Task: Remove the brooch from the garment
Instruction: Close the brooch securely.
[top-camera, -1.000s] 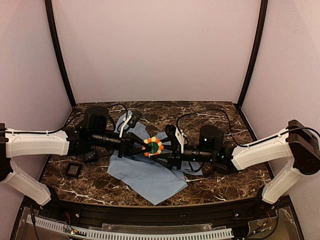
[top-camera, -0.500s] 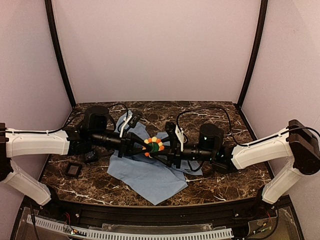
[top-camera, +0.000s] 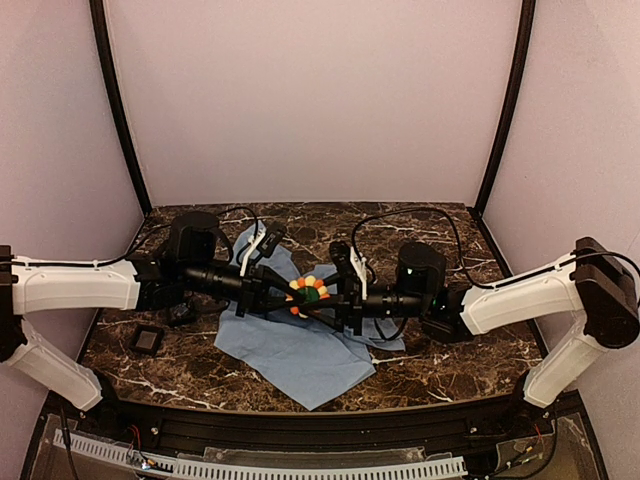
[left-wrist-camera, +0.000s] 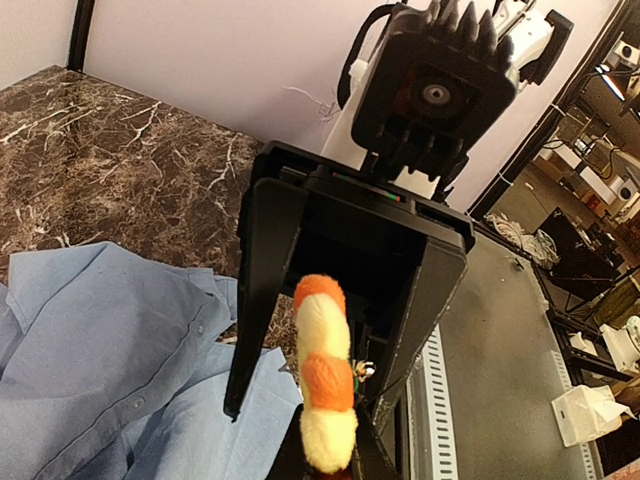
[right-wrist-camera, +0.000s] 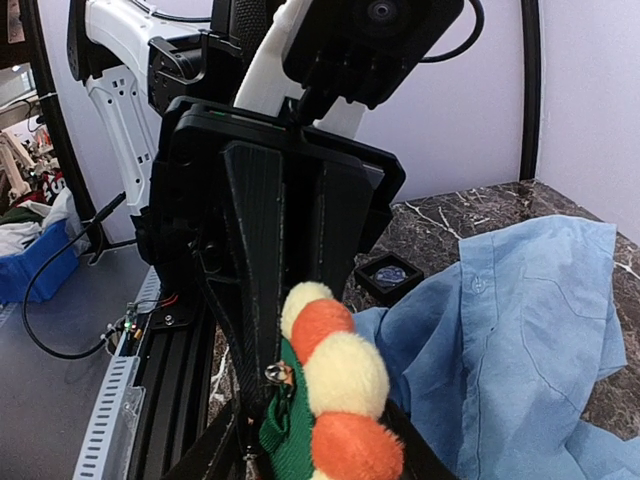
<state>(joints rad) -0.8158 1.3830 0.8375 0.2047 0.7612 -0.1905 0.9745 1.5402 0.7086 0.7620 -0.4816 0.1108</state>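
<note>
The right pincer has come in and narrowed. Its jaws now stand half open on both sides of the brooch, over the middle of the garment on the bench, so the grasp seems near. The left pincer is closed on the brooch. Only the left wrist view shows gaps between jaws and petals.
</note>
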